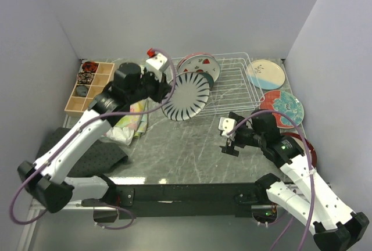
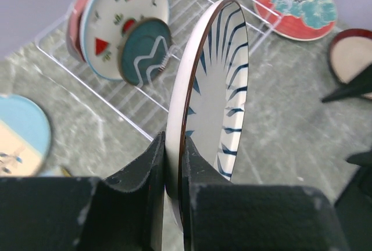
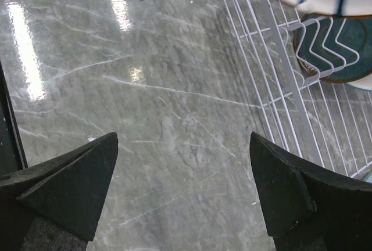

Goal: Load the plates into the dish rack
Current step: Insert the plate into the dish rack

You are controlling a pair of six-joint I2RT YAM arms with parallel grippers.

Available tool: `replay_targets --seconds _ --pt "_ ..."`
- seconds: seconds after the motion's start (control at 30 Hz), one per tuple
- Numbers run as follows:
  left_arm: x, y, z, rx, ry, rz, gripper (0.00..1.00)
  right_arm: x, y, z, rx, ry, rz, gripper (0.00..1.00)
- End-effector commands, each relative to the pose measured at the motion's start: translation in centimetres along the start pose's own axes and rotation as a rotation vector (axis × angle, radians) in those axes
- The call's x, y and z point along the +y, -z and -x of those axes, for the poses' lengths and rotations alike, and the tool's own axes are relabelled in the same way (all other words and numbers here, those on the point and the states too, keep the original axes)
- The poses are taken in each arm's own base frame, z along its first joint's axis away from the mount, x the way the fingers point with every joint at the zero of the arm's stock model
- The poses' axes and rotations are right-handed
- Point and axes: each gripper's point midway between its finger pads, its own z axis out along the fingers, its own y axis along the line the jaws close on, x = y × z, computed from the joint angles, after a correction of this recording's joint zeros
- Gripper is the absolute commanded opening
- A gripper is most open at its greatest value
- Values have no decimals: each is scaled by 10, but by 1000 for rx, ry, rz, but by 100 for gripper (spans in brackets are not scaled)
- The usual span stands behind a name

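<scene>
We are pinching the navy-striped plate [image 2: 218, 88] by its rim in our left hand [image 2: 174, 146], near the dish rack [image 1: 232, 82]; right hand [image 3: 183, 140] hanging open.

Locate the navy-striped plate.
The navy-striped plate is near the centre of the top view, held by the left gripper at the left end of the dish rack, near the watermelon plate.

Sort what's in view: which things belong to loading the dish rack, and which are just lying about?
Job in hand:
striped plate, pinched by the left gripper
dish rack, holding the watermelon plate and teal plate
cream-and-blue plate and red floral plate, on the table beside the rack

Lying about:
wooden compartmented box
floral cloth
dark cloth
</scene>
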Motion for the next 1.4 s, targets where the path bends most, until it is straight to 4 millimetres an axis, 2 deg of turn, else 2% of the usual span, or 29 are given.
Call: replay_targets --seconds 0.0,0.07,0.1,0.2,0.37,0.57,0.63,0.8,1.23,1.37 --pt "5 -3 103 -275 -203 -43 1 -7 1 3 -15 28 -32 100" --pt "10 -9 116 -294 -286 -40 1 -6 0 2 -10 26 -23 100" --pt "15 -22 112 -273 -305 -42 1 -5 0 1 -10 28 -19 100" --pt "27 -45 114 -251 -408 -35 1 -4 -2 0 -4 26 -11 100" --pt "38 -88 112 -214 -478 -54 1 -5 -4 -4 11 20 -9 100" --pt "51 -123 112 -192 -518 -44 1 -4 -7 -10 32 7 0 100" --pt "52 -128 115 -197 -531 -44 1 -4 -9 -11 38 5 3 100" --pt "55 -142 107 -182 -566 -60 1 -5 -10 -15 53 2 3 100" --pt "58 -151 114 -209 -623 -75 1 -5 -14 -21 79 -10 7 100" --pt "65 -159 106 -183 -650 -61 1 -6 -15 -23 86 -13 7 100"
